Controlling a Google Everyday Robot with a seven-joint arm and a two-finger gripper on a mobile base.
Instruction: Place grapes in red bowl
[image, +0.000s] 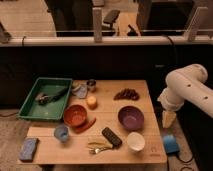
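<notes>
Grapes (126, 94) lie as one dark bunch near the far edge of the worktop (150, 107), with nothing touching them. The gripper (168, 118) hangs off the side edge of the worktop, pointing down, well apart from the bunch. You cannot tell whether it stands open or closed. Nearest to the gripper is the purple bowl (131, 118), just across the edge, and the grapes lie beyond that bowl toward the far side. The red bowl (75, 115) is farther again, past the purple bowl on the other half of the worktop.

The step in hand, as I judge it, is the reach for the bunch. Lift the gripper over the worktop edge first so you clear the purple bowl's rim. Then come down on the middle of the bunch, across its short width; a hold at one end would likely let it slip. Carry it high past the small yellow thing (91, 102), which stands between the grapes and the red bowl. Let go low over the middle of the red bowl.

Count as you go:
- Three bowls: red, purple and white (135, 141).
- One bunch of grapes.
- One chili (86, 125), just beside the red bowl; do not take it for the grapes.
- One green tray (30, 107).
- One blue cup (61, 133).
- One remote (111, 137).
- One sponge (28, 148).
</notes>
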